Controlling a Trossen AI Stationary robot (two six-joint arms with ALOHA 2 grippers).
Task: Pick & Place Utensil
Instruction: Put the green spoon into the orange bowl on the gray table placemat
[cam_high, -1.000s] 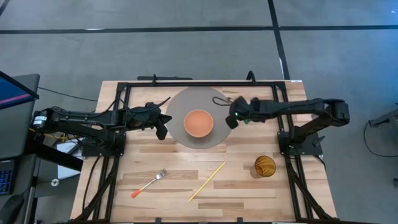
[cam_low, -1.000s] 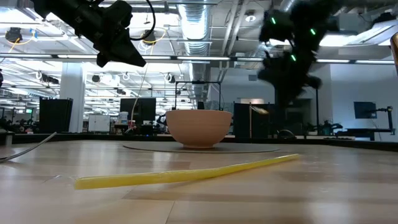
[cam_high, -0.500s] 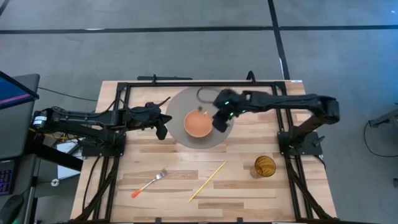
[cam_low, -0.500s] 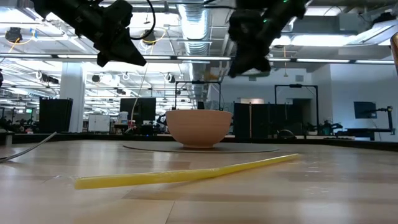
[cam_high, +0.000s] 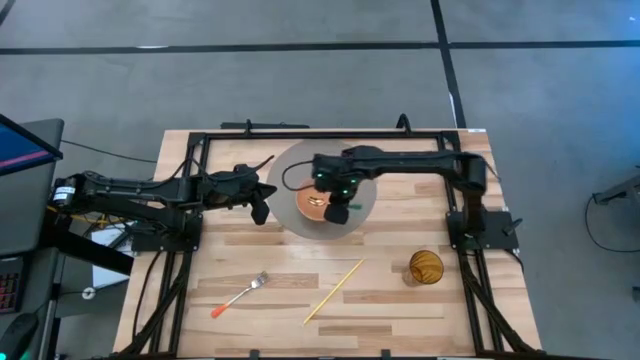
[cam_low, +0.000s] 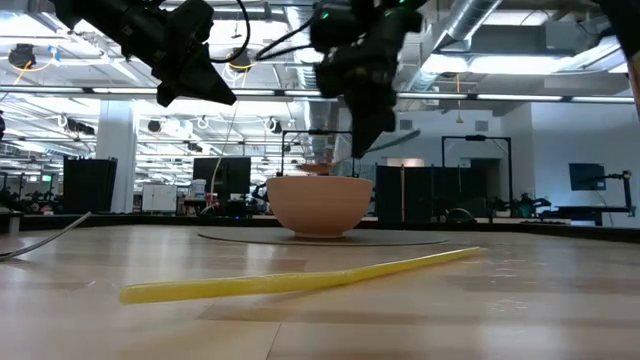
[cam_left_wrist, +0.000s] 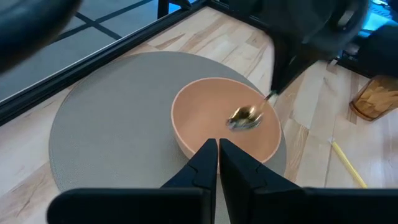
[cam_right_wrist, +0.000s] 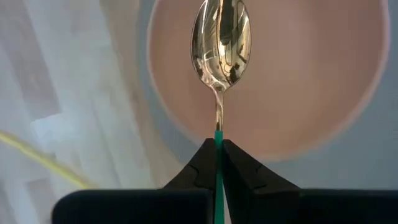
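Note:
A spoon with a shiny metal bowl (cam_right_wrist: 221, 43) and a green handle is in my right gripper (cam_high: 338, 207), which is shut on it above the salmon-coloured bowl (cam_high: 312, 202). The spoon's bowl end (cam_left_wrist: 244, 117) hangs over the bowl's inside (cam_left_wrist: 205, 109); whether it touches I cannot tell. The bowl (cam_low: 320, 203) stands on a round grey mat (cam_high: 290, 170). My left gripper (cam_high: 260, 211) waits shut in the air just left of the bowl, holding nothing; its fingertips (cam_left_wrist: 217, 147) point at the bowl. My right gripper pinches the spoon's thin green handle (cam_right_wrist: 218, 138) between its two fingertips (cam_right_wrist: 205, 155). The fingers point nearly straight down, and the spoon lies across them, slanting down over the bowl. The spoon is lifted clear of the table.
A fork with an orange handle (cam_high: 240, 295) and a yellow stick (cam_high: 334, 291) lie on the near part of the wooden table. An amber glass (cam_high: 426, 267) stands near the right arm's base. A black frame (cam_high: 300, 134) runs along the table's far side.
My right gripper has swung from the mat's right edge toward the table's left, carrying the spoon, and now stands over the bowl with the spoon's bowl end above its inside. It has stayed shut on the handle. The bowl has not moved.

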